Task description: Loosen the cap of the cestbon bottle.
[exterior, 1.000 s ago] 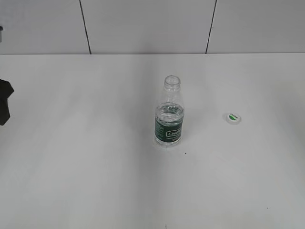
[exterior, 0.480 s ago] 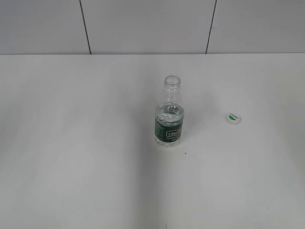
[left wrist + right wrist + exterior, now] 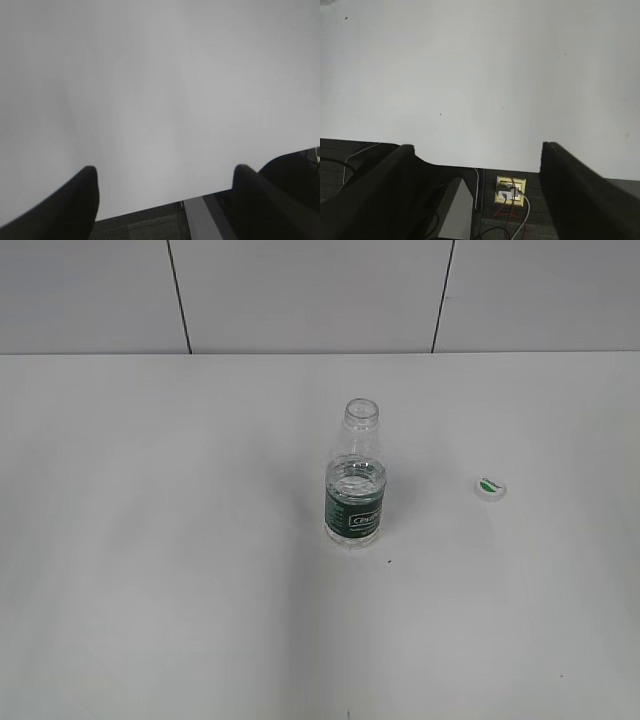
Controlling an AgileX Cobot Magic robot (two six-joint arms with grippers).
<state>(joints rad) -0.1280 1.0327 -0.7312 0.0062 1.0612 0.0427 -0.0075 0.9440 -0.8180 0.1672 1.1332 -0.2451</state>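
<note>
The cestbon bottle (image 3: pixel 354 495) stands upright in the middle of the white table, its neck open and bare. The cap (image 3: pixel 489 487) lies flat on the table to the right of the bottle, apart from it, green mark up. Neither gripper shows in the exterior view. In the left wrist view my left gripper (image 3: pixel 165 177) is open and empty over the table's front edge. In the right wrist view my right gripper (image 3: pixel 476 150) is open and empty, also over the front edge. Neither wrist view shows the cap; the right one shows just a bit of the bottle's base at its top left corner.
The white table (image 3: pixel 150 540) runs back to a tiled wall. Below its front edge the right wrist view shows a floor socket (image 3: pixel 510 190) with cables.
A dark part of the left arm at the far left edge of the exterior view has gone out of view. The bottle and the cap have not moved.
</note>
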